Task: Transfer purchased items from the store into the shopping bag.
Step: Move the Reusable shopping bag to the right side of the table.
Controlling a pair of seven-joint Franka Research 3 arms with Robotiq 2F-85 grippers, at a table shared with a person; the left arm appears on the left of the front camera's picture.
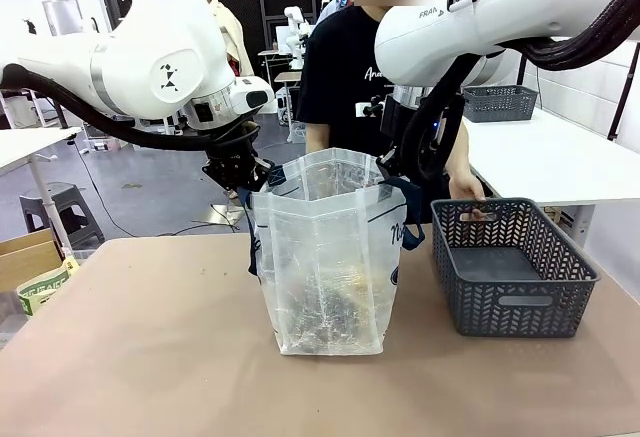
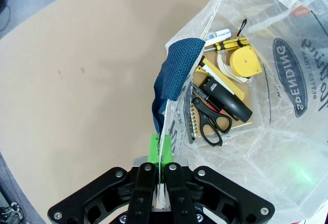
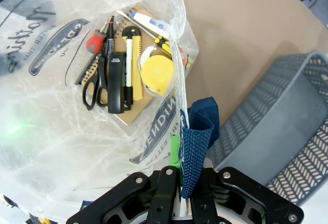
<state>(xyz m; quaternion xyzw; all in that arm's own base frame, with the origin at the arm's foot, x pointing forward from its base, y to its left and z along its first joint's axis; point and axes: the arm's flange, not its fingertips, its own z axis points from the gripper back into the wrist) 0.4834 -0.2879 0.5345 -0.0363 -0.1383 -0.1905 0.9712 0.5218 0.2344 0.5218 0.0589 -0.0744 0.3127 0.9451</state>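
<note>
Standing open on the tan table (image 1: 150,337), the shopping bag (image 1: 325,257) is being held by its mouth in the front view. The left gripper (image 1: 243,179) is gripping the rim on the robot's left and the right gripper (image 1: 408,169) is gripping it on the robot's right. The dark grey store basket (image 1: 510,277) is sitting just beside the bag on that side, with a person's hand (image 1: 466,189) resting at its far rim. In the left wrist view, the left gripper (image 2: 160,155) is pinching the translucent bag wall, its jaws clamped together on the plastic below a drooping navy handle (image 2: 177,67). Deep in the bag, black-handled scissors (image 2: 210,121), a yellow tape measure (image 2: 243,62) and a black tool (image 2: 225,98) are lying on a spiral notebook (image 2: 193,124) (the smaller pieces are too jumbled to name). In the right wrist view, the right gripper (image 3: 177,155) is likewise squeezing shut on the opposite rim, where the second navy handle (image 3: 197,137) is hanging over its fingers. The same goods are showing through the plastic, and the basket's floor beyond is showing bare. Judging by this, the transfer is looking all but finished: the items are sitting in the bag, nothing is showing in the basket, and only letting go of the bag or handing it over seems to be remaining.
</note>
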